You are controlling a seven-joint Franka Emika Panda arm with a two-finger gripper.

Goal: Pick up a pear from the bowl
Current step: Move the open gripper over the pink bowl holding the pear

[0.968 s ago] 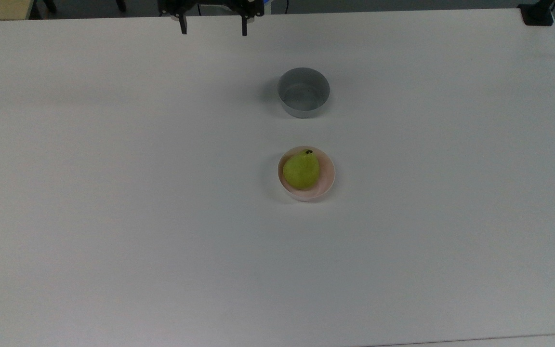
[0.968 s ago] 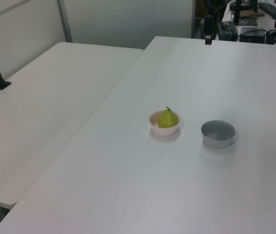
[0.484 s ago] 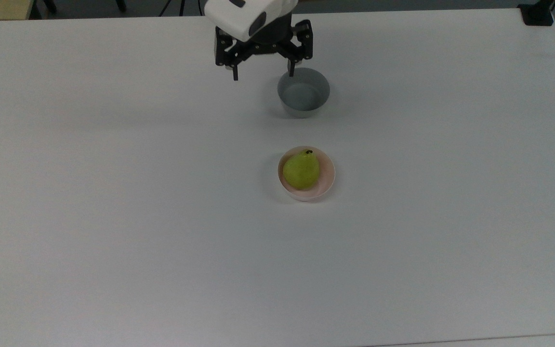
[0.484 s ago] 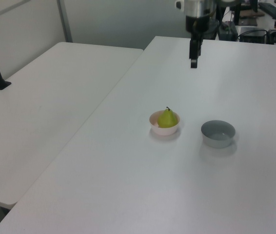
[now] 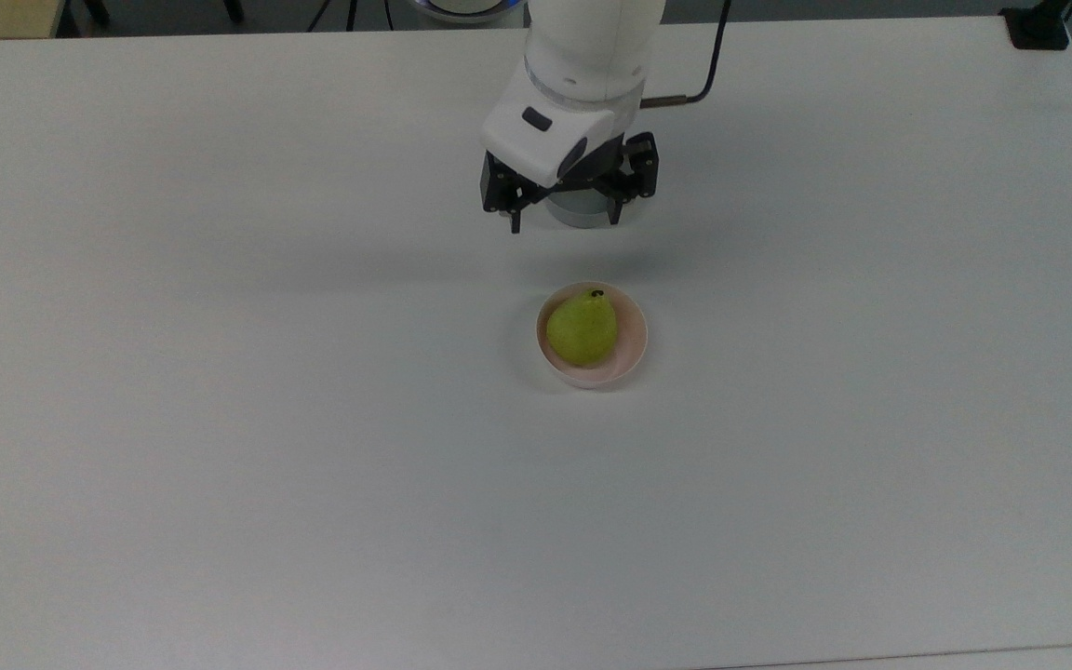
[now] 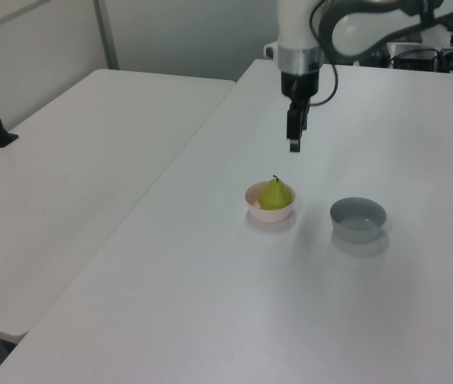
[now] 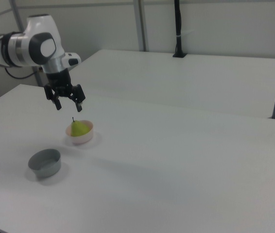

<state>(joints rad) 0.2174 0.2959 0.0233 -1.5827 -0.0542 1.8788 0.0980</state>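
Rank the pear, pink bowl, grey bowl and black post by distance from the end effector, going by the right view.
From the end effector:
1. pear, just below it, sitting in the bowl
2. pink bowl, under the pear
3. grey bowl, lower on the right view's left
4. black post, on the far table

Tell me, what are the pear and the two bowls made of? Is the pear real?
The pear: smooth, evenly yellow-green skin with a dark stem; real fruit or a plastic model, the look leaves it open. The pink bowl: glossy inside, whitish outside, probably glazed ceramic or shiny plastic. The grey bowl: dull, even grey with straight sides, likely matte plastic or metal.
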